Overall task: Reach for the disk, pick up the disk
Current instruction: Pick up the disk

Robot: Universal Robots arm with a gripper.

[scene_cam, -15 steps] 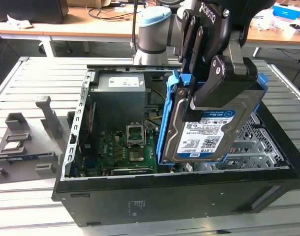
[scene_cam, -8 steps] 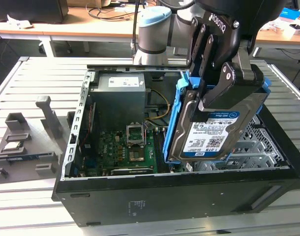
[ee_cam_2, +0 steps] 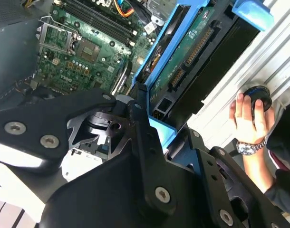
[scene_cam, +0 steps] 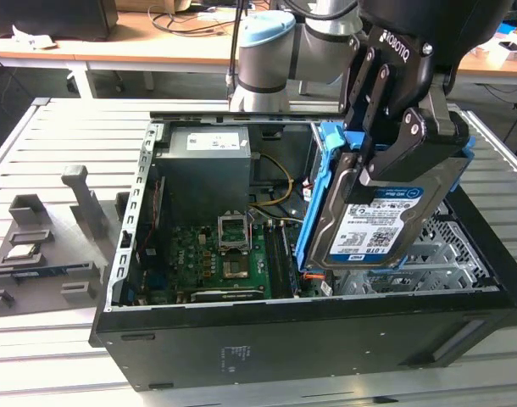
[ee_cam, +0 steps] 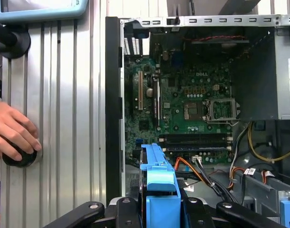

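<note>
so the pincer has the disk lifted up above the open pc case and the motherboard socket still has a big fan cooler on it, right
Not quite. The pincer does hold the disk above the open case, but the motherboard socket is bare, with no cooler on it, as the exterior view shows.

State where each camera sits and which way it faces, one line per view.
Exterior view: off the arm, looking down into the open computer case; gripper shut on the disk.
Second wrist view: on the wrist, facing the disk and motherboard.
First wrist view: on the wrist, facing the motherboard.
Both wrist views share a person's hand.
</note>
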